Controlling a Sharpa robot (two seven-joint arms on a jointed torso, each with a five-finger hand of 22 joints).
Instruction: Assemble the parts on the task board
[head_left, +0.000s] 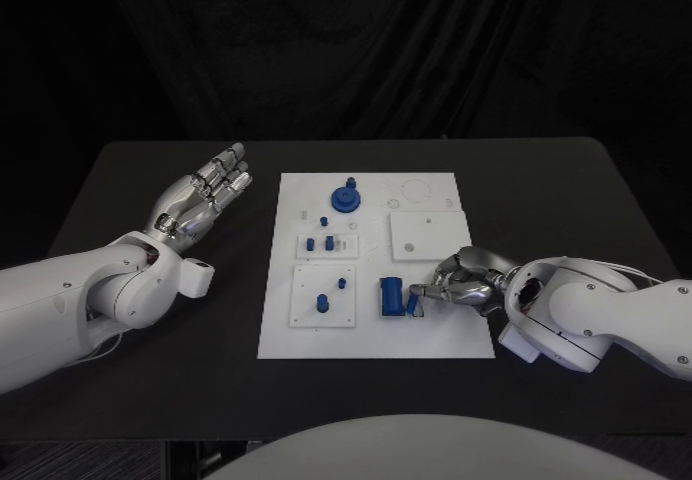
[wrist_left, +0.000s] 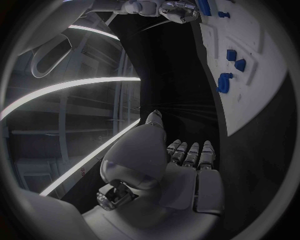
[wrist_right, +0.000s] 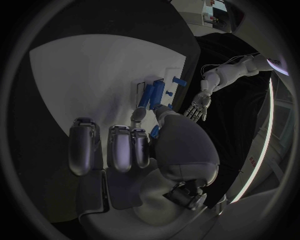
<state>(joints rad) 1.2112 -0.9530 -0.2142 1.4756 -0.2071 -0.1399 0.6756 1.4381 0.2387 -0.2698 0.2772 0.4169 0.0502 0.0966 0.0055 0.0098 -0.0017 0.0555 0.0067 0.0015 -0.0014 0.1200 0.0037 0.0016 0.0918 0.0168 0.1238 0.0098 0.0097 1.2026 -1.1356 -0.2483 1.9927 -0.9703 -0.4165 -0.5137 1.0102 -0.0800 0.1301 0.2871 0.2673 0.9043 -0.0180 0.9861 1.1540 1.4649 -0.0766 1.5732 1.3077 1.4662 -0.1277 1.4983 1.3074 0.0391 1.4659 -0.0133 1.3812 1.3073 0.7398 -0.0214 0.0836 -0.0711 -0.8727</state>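
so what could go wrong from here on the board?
1. The right robot hand pinches a small blue part right beside the blue block; it looks likely to nudge the block out of place.
2. The pinch looks shallow, at the fingertips, so the part may slip or tilt.
3. The left robot hand hangs open above the table beside the board, so nothing steadies the board if it gets pushed.
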